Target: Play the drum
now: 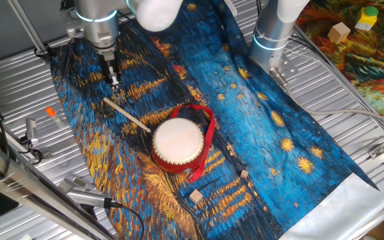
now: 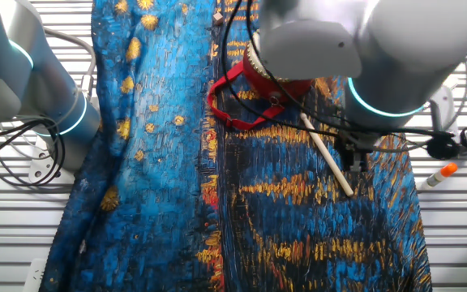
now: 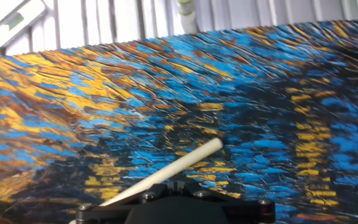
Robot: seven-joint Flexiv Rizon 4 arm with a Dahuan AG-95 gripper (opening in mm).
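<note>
- While the stick (image 1: 127, 115) is lying flat on the painted cloth (image 1: 259, 127), its one end is pointing at the tool (image 1: 114, 83) and its other end is reaching the rim of the drum (image 1: 178, 143).
- So the long axis of the stick is running on a diagonal line, from the tool toward the drum, and the drum is sitting beyond the far end of the stick, near the middle of the surface.
- The drum is standing upright with its pale skin facing up, and its red ribbon (image 1: 209, 133) is looping around it on the cloth.
- The arm is hanging almost straight down over the near end of the stick, with the tool well above the cloth and beside that end.
- In the hand view the stick (image 3: 166, 174) is showing right in front of the tool body, low in the picture.
- The tool is clenched, with nothing between its fingers.
- A second arm base (image 1: 272, 33) is standing apart at the far side.
</note>
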